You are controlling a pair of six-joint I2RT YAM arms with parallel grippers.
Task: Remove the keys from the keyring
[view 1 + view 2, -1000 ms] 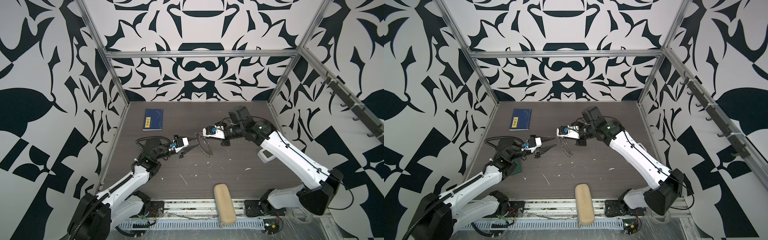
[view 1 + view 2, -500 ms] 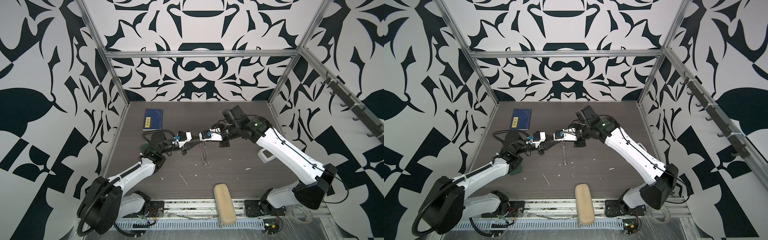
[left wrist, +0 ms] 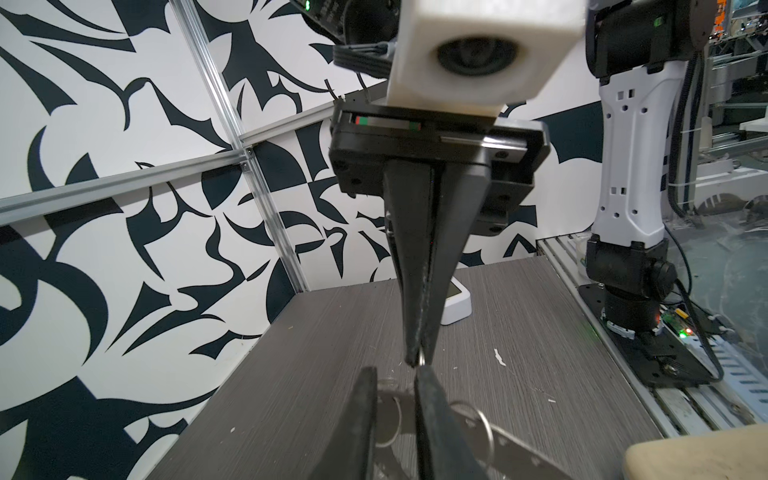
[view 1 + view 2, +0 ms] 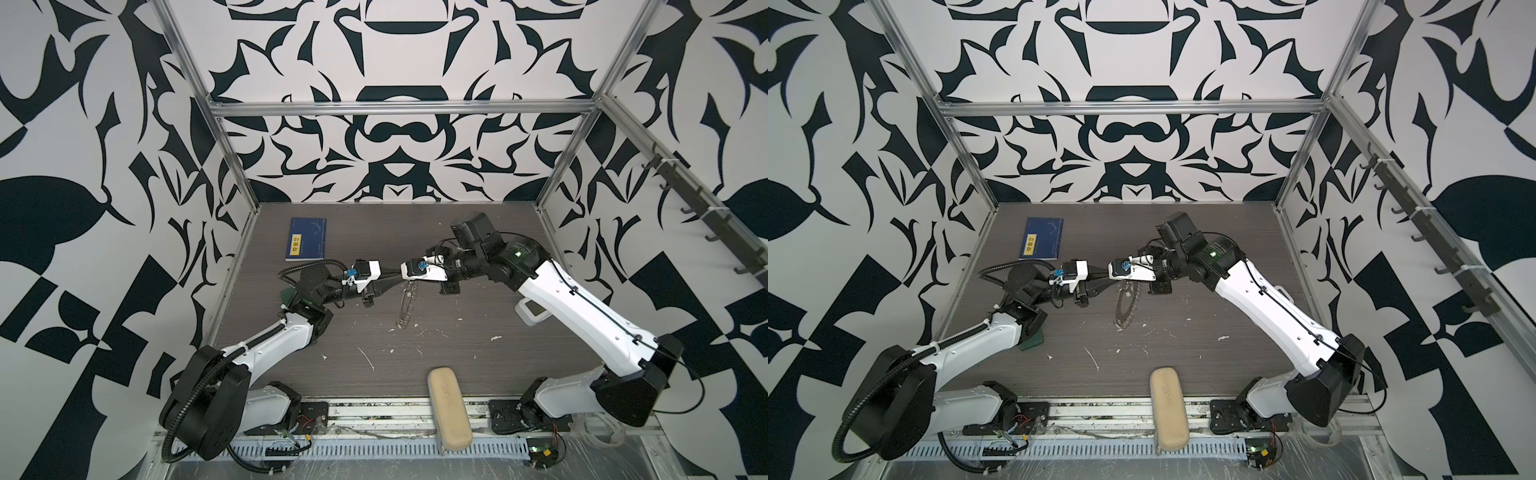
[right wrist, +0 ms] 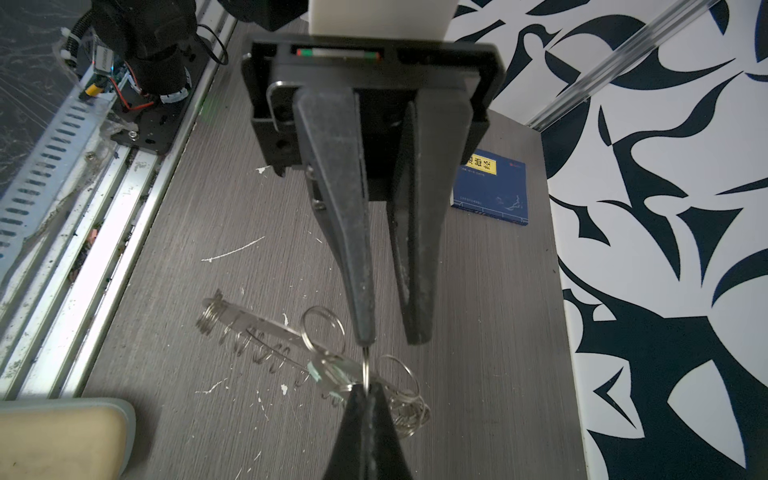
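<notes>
The left hand [image 4: 395, 278] and right hand [image 4: 409, 281] meet tip to tip above the middle of the bench [image 4: 457, 353] in both top views. The keyring [image 4: 406, 305] hangs edge-on from the right hand, and the grip itself is hidden. The left wrist view shows the right hand's jaws pressed shut on a thin wire loop [image 3: 420, 358] of the keyring. The right wrist view shows the left hand's fingers [image 5: 361, 291] a narrow gap apart, gripping nothing, and the keys [image 5: 330, 370], a pale tag beside that loop.

white arm shells [image 4: 582, 307], black joints [image 4: 623, 390], ribbed black cable [image 4: 189, 401]
</notes>
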